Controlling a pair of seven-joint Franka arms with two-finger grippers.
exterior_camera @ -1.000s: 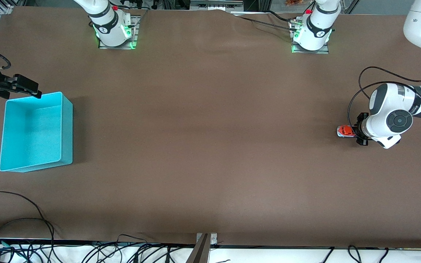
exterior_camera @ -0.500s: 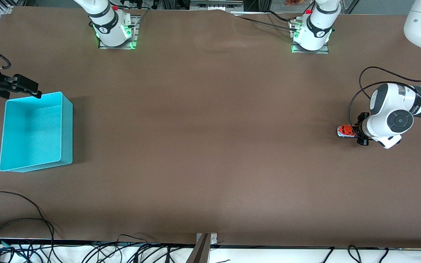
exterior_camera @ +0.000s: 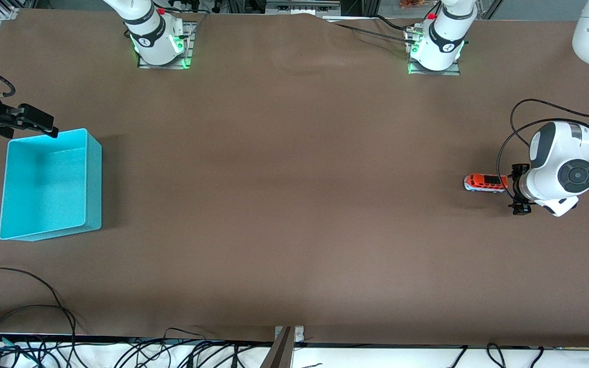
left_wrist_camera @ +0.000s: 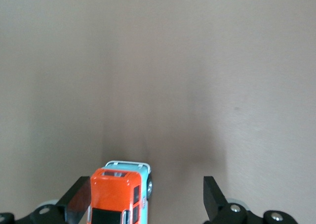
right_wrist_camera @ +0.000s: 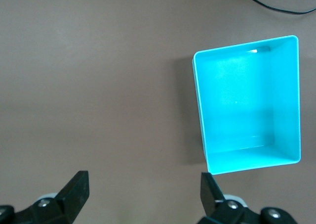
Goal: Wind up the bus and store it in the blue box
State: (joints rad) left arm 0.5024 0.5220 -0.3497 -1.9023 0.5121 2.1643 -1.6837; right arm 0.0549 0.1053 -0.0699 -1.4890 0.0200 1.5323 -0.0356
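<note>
Your left pincer point(exterior_camera: 515, 193): spread wide beside the bus point(exterior_camera: 484, 182) (on the counter point(exterior_camera: 294, 204)) | right pincer point(right_wrist_camera: 143, 194): parted, waiting above the blue box point(exterior_camera: 92, 168)

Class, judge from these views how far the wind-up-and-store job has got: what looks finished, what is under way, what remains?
Finished: nothing clearly; winding cannot be confirmed. Under way: the bus sits on the table at the left arm's end, with the left gripper, open, beside it, the bus close to one finger in the wrist view. Remaining: the blue box at the right arm's end holds nothing; the right gripper waits open near it.
</note>
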